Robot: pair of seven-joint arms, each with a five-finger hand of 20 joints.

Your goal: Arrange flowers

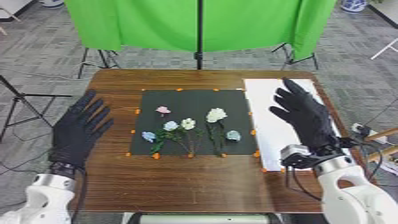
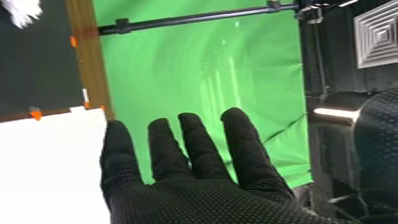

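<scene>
Left hand: over the left edge of the table, beside the dark mat, pointing away from the robot
Left fingers: released, straight and spread, grasping nothing
Dark mat: flat on the table, between the hands, with orange marks around its edge
Light blue flower: on the mat, near its left edge, with greenery at its near side
Pink flower: on the mat, left of its middle, farther from the robot than the other blooms
White flower: just right of the light blue one, on the mat
Cream flower: just right of the white one, its stem running toward the robot
Large white flower: right of the mat's middle, lying with its stem toward the robot
Pale blue-green flower: on the right part of the mat, nearer the robot than the large white bloom
White sheet: on the table, right of the mat
Right hand: above the white sheet, pointing away from the robot
Right fingers: released, extended, grasping nothing; in the right wrist view they stand against the green cloth
</scene>
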